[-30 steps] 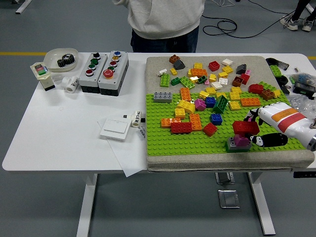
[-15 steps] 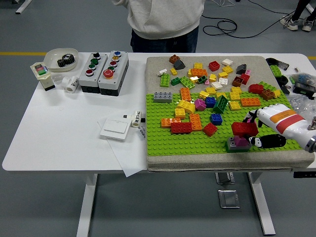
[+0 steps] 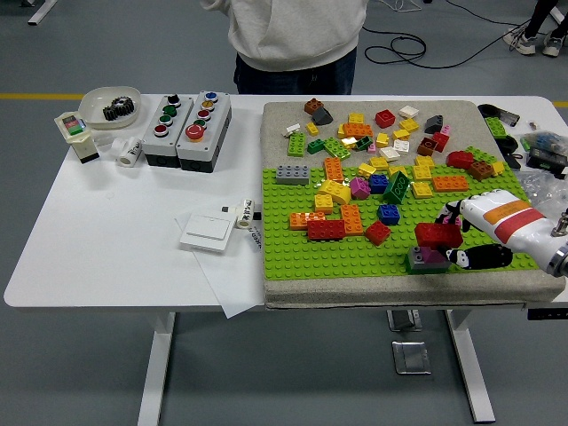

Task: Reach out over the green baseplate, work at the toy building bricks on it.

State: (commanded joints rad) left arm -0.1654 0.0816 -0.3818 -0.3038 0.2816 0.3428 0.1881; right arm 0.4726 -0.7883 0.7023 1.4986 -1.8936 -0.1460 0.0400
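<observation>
The green baseplate (image 3: 311, 253) lies on a grey mat, strewn with many loose bricks. My right hand (image 3: 450, 236), white with black fingers, reaches in from the right edge and is shut on a red brick (image 3: 437, 233). The red brick sits just above and touching a grey brick with a purple piece (image 3: 427, 259) near the plate's front right. A red brick (image 3: 325, 230), an orange brick (image 3: 351, 218) and a blue brick (image 3: 388, 213) lie in the plate's middle. The left arm is out of view.
A person in a light sweatshirt (image 3: 297, 31) stands at the far side, hands unseen. Two button boxes (image 3: 186, 129), a white bowl with a gear (image 3: 111, 106), a white switch plate (image 3: 207, 232) and paper lie left of the mat. Cables and clutter (image 3: 541, 146) sit at the right edge.
My right hand has eased the red brick slightly down and left, closer onto the grey brick. Nothing else has moved.
</observation>
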